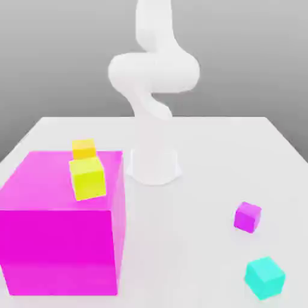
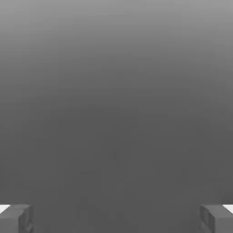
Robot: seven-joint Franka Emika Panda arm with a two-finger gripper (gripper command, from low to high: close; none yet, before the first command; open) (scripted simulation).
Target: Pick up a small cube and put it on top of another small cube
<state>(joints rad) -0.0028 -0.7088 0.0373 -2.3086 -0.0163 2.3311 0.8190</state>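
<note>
**Reaching for the teal cube with the jaws spread wide**

In the hand view the gripper (image 2: 116,218) has its two fingertips (image 2: 16,218) standing far apart at opposite edges, with nothing between them but empty grey background. It holds nothing, and no cube lies beneath it.

The small teal cube (image 1: 264,277) sits on the white table (image 1: 198,240), well away from the gripper, at the near edge on the exterior view's right. The small purple cube (image 1: 248,216) rests near it, a little farther back, apart and not touching. The big magenta block (image 1: 60,234) fills the exterior view's left, with a yellow cube (image 1: 88,178) and an orange cube (image 1: 83,148) on its top. The arm (image 1: 153,90) rises folded above its base behind them all.

The step in hand appears to be the approach. To do it well, the gripper should travel to a spot straight above the teal cube before it descends, and keep its jaws spread. The wrist likely needs turning so the fingers line up with two flat opposite faces, since the cube sits turned on the table. The descent should be straight, so neither finger knocks the cube toward the purple one. Closing should wait until the fingers straddle its middle.
</note>
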